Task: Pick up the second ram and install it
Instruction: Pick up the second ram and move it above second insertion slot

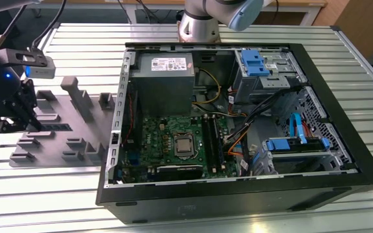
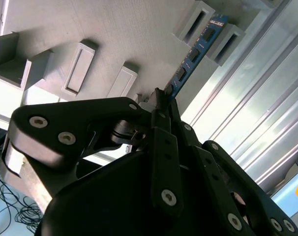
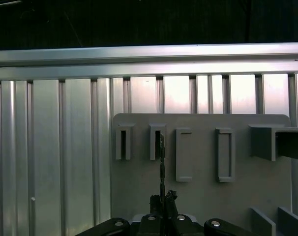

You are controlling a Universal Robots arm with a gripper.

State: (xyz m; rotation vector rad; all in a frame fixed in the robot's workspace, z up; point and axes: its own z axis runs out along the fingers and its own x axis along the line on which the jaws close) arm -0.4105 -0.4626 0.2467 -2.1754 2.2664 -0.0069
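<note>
The second ram is a thin stick with black chips. It is held above the gray plastic tray at the exterior view's left, its far end between two upright blocks. My gripper is shut on the stick's near end. The first wrist view shows the second ram edge-on, running from my gripper to the tray's slotted blocks. In the exterior view my gripper hangs over the tray's left part, with the second ram reaching out from it.
An open computer case lies to the exterior view's right of the tray, showing the green motherboard, its long black slots, a power supply, cables and blue drive brackets. The tray carries several upright blocks. Everything rests on a slatted metal table.
</note>
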